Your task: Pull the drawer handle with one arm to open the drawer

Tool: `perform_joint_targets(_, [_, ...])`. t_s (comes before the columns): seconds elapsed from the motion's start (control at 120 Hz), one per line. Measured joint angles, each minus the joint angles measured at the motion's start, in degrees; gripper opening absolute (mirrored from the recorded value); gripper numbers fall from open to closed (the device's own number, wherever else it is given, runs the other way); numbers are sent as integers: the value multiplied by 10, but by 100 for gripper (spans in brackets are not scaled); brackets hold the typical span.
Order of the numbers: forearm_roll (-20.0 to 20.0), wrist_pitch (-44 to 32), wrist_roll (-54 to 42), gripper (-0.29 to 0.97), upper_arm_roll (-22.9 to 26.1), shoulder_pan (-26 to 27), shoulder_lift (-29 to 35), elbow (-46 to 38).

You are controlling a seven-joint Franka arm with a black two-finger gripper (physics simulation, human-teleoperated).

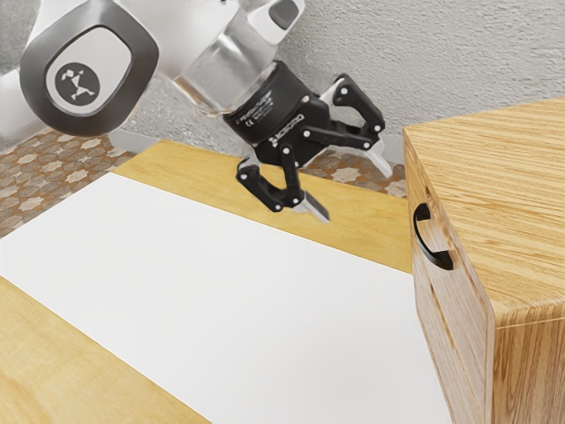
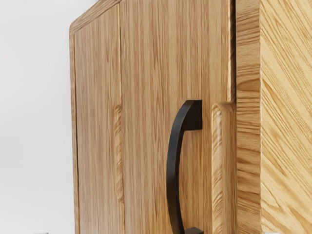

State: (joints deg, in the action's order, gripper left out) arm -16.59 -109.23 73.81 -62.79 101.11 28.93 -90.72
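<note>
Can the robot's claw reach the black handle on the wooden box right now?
Probably yes. The open gripper points toward the handle but is not yet touching it, and nothing stands in the gap between them.

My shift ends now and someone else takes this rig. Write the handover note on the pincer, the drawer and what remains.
Pincer: open, holding nothing, in the air above the table.
Handle: black, on the front of the wooden cabinet, to the exterior view's right of the pincer, with a clear gap between them. The wrist view faces it.
Drawer: its front looks flush with the cabinet, so it is shut.
Done: nothing on the drawer yet, no contact.
Left: close the gap, shut the pincer on the handle, pull the drawer out.
</note>
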Motion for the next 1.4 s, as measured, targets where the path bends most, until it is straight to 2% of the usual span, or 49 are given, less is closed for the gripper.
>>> perform_joint_targets(0.133, [-22, -25, -9, 52, -9, 10, 3, -16])
perform_joint_targets(0.317, [-29, -61, -18, 47, -20, 18, 1, -48])
perform_joint_targets(0.725, [-27, -97, -29, 21, -33, 26, -1, -76])
perform_joint_targets(0.975, [-23, -105, -32, 17, -41, 30, 0, -76])
perform_joint_targets(1.142, [-23, -110, -34, 16, -74, 68, 3, -73])
perform_joint_targets(1.4, [-22, -115, -37, 11, -83, 72, 3, -74])
